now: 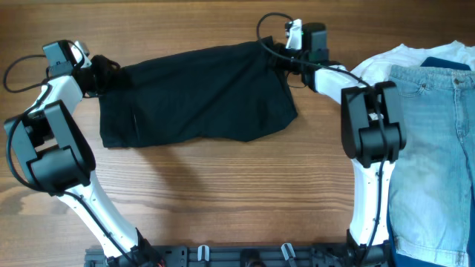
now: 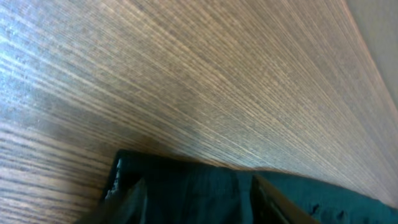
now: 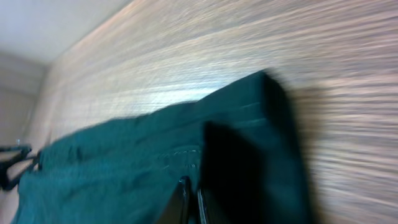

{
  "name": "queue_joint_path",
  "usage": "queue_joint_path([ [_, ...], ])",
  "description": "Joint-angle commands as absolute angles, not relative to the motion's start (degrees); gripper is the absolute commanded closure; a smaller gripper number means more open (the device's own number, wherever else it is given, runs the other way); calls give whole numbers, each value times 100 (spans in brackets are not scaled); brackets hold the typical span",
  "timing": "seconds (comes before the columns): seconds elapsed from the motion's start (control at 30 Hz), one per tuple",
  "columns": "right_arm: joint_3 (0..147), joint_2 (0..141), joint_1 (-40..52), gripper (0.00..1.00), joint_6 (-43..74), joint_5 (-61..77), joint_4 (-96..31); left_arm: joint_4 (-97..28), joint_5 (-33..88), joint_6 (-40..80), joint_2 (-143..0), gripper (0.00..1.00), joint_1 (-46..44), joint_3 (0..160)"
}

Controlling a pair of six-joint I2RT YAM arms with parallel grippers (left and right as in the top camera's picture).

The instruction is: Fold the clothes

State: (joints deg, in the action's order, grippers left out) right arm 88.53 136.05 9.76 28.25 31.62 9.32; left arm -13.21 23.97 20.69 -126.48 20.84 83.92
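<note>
The black shorts (image 1: 197,96) lie spread flat across the back middle of the wooden table. My left gripper (image 1: 106,73) is at their top left corner. In the left wrist view its fingers (image 2: 198,185) stand wide apart, with the black fabric (image 2: 193,205) between them. My right gripper (image 1: 276,56) is at the top right corner. In the right wrist view its fingers (image 3: 191,190) are nearly together, pinching the edge of the shorts (image 3: 124,168). The grey inner waistband does not show.
Light blue jeans (image 1: 434,148) lie on a white shirt (image 1: 386,59) at the right edge, close to the right arm. Bare wooden table (image 1: 223,193) runs in front of the shorts. A dark rail (image 1: 245,256) lines the front edge.
</note>
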Motion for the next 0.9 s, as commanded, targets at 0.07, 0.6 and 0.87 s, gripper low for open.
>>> queue_joint_path([
  [0.07, 8903, 12921, 718, 96, 3107, 2696, 926, -1411, 2165, 2067, -12945, 41, 2084, 8315],
  [0.6, 8903, 12759, 390, 22, 1498, 3564, -2008, -3092, 2641, 1955, -11850, 30, 2818, 8318],
  [0.87, 8903, 12175, 14, 20, 349, 3782, -3385, -4698, 2683, 952, -11791, 16, 2853, 8315],
])
